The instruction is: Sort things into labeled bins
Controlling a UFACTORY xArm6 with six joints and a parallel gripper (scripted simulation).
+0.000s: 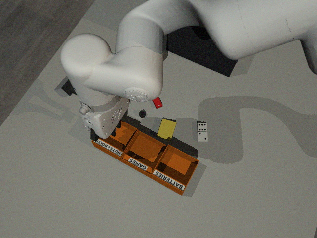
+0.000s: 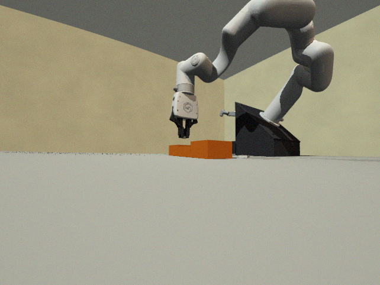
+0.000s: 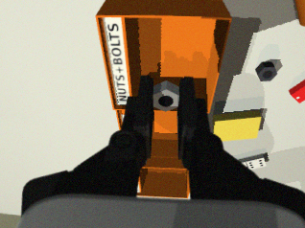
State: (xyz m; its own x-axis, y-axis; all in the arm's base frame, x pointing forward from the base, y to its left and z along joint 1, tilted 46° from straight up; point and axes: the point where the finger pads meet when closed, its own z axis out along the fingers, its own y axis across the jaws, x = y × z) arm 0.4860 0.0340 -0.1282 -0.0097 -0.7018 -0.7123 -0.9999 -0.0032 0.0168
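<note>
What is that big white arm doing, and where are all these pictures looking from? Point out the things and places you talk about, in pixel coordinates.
The big white thing is a robot arm point(image 1: 143, 61) point(image 2: 225, 39). At its end is a tool point(image 1: 115, 129) point(image 2: 184, 137) point(image 3: 166, 94) with two black fingers, shut on a grey nut point(image 3: 166, 96).

One picture looks down from above. Another looks from the side, low down. The last looks from the arm's wrist, past the fingers.

On the table point(image 1: 76, 192) point(image 2: 184, 214) stand three orange bins point(image 1: 150, 176) point(image 2: 219, 149) point(image 3: 106, 65), labelled NUTS+BOLTS, GAMES and BATTERIES. Near them lie a yellow block point(image 1: 167, 128) point(image 3: 237, 128), a domino point(image 1: 202, 135) point(image 3: 255, 163), a small dark nut point(image 1: 142, 113) point(image 3: 267, 70) and something red point(image 1: 157, 102) point(image 3: 299, 92). The tool is over the NUTS+BOLTS bin, so it may be about to drop the grey nut there.
</note>
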